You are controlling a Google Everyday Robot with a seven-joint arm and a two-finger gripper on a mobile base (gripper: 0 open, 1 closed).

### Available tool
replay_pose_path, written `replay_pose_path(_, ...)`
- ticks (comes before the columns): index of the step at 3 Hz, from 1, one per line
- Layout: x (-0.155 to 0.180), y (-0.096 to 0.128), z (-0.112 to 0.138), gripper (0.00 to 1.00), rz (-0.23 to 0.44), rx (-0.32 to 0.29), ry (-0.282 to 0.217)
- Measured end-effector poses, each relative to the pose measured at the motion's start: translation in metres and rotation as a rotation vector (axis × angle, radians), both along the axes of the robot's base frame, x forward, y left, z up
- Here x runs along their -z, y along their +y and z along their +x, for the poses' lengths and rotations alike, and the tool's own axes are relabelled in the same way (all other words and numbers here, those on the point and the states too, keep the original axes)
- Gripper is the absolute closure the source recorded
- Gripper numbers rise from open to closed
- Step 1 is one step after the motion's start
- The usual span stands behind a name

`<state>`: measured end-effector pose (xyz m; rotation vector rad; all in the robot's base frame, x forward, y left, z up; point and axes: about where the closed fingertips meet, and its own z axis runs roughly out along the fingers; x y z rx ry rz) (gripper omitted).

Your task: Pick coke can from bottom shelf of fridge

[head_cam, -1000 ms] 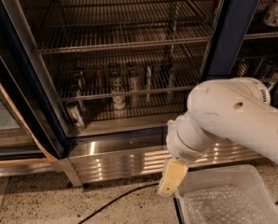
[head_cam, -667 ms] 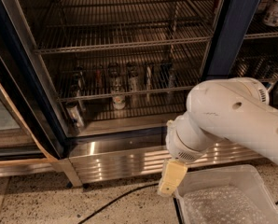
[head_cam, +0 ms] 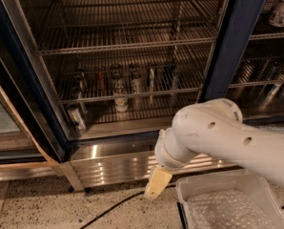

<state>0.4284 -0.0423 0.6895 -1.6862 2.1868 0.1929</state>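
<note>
Back at 12 o'clock the cans (head_cam: 132, 80) on the bottom shelf (head_cam: 185, 88) blur into dim shapes, and I cannot tell which is the coke can. At 6 o'clock the gripper (head_cam: 157, 182) shows under the white arm (head_cam: 228, 142), which is cut off at 4 o'clock.

You see the bottom shelf (head_cam: 182, 87) of the fridge (head_cam: 237, 37) spanning the compartment, with a row of upright cans (head_cam: 132, 78) on its wire rods. A white, red-labelled can (head_cam: 120, 100) stands at the front rail; you cannot tell whether the rack carries it. On the speckled floor (head_cam: 27, 209) lie a black cable (head_cam: 108, 211) and a clear bin (head_cam: 199, 187). Your pincer (head_cam: 157, 182) hangs above that floor, just left of the bin.
</note>
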Motion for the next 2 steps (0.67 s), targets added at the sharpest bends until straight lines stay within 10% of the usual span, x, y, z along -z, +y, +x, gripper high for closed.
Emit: replay_pose_path(2,0.057,0.031,0.051,0.0,0.117,-0.028,-0.127)
